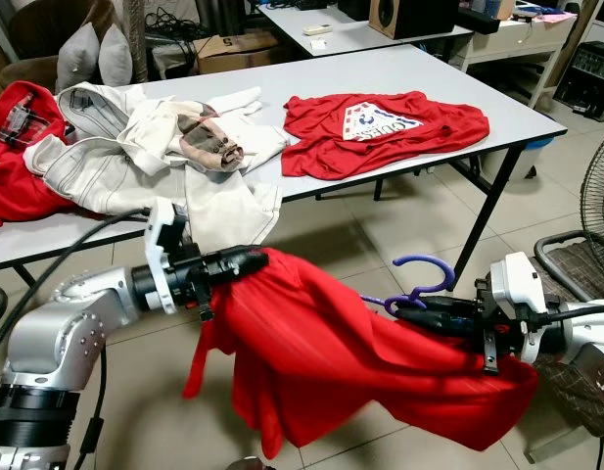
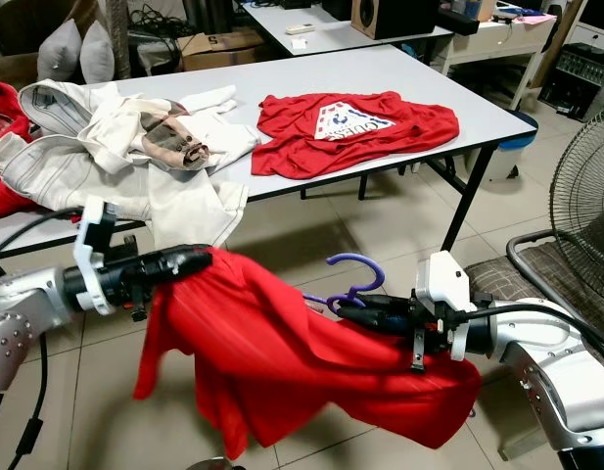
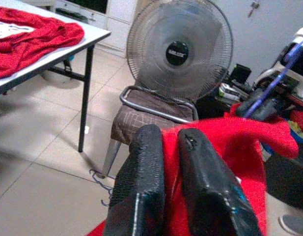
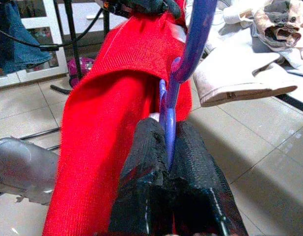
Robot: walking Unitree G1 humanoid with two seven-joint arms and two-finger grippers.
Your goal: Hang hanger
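A loose red knit shirt [image 1: 321, 362] hangs in the air between the two arms, in front of the long white desk [image 1: 478, 88], with a thin purple plastic hanger [image 1: 419, 279] threaded into it. The right claw [image 1: 429, 311] is clenched on the hanger's stem just below the hook, as the right wrist view confirms, the purple bar pinched between both black fingers [image 4: 190, 162]. The left claw [image 1: 245, 262] is clenched on a fold of the red fabric at the other end.

The shirt looks light and limp; it sags and will slide along smooth plastic if the hanger tilts. The hanger seems stiff but slender and slippery, so I judge the neck below the hook the right place to hold, keeping the hook free for a rail.
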